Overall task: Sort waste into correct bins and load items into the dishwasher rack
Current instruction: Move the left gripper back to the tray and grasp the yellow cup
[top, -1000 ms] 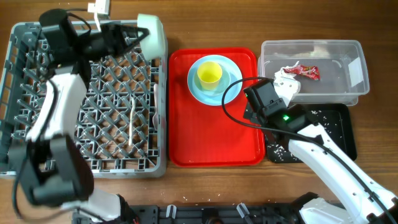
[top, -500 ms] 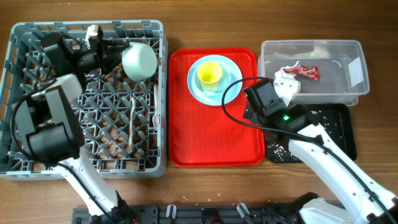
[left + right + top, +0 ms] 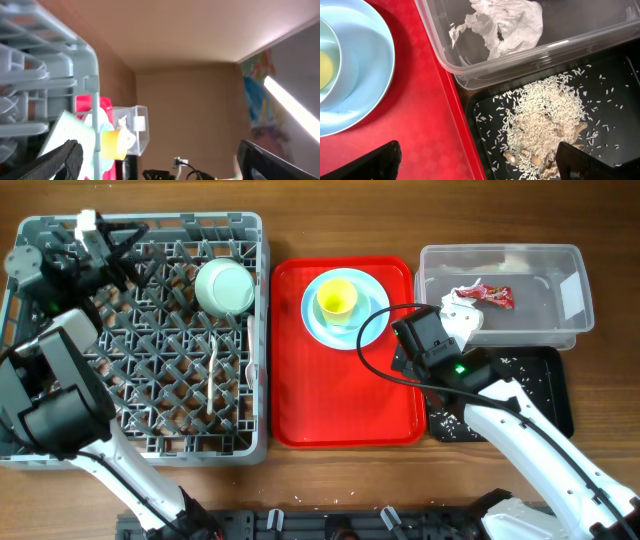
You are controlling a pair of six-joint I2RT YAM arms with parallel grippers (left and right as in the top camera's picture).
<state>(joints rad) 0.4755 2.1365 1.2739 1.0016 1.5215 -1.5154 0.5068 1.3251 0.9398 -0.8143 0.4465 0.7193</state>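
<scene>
- Left gripper (image 3: 159, 161), upper left of the overhead view: fingers spread, empty.
- Right gripper (image 3: 480, 162): fingers spread, empty, over shallow black rectangular tray (image 3: 620, 90).
- Pale green bowl (image 3: 224, 286) sits upper right in large grey pegged plastic crate (image 3: 170, 395).

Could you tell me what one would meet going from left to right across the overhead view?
dishwasher rack → red tray → clear tub. The black tray overlaps the tub's span, so it is left out.
</scene>
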